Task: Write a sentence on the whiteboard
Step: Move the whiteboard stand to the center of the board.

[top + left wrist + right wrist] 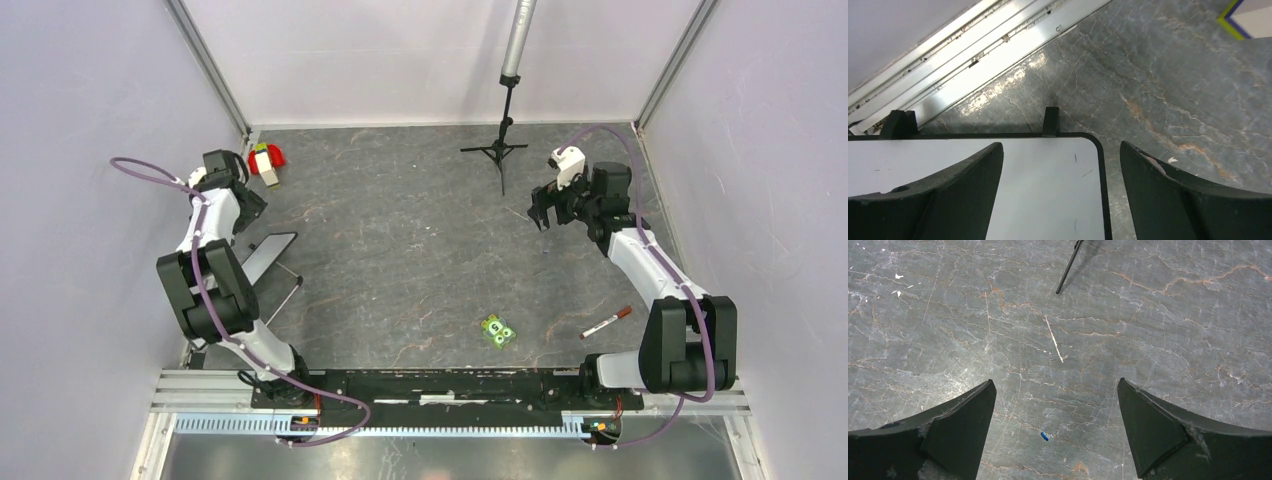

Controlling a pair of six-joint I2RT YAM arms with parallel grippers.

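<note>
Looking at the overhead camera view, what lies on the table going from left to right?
First the whiteboard → green pack → marker. Skipped for overlap: the red and yellow block (with the whiteboard) and the tripod stand (with the green pack).

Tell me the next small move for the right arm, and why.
Probably swing the right gripper toward the marker, which lies on the table near that arm's base. Both grippers are open and empty. The right one hangs over bare table, far from the marker. The whiteboard corner under the left gripper shows no writing, only a few tiny marks.
</note>
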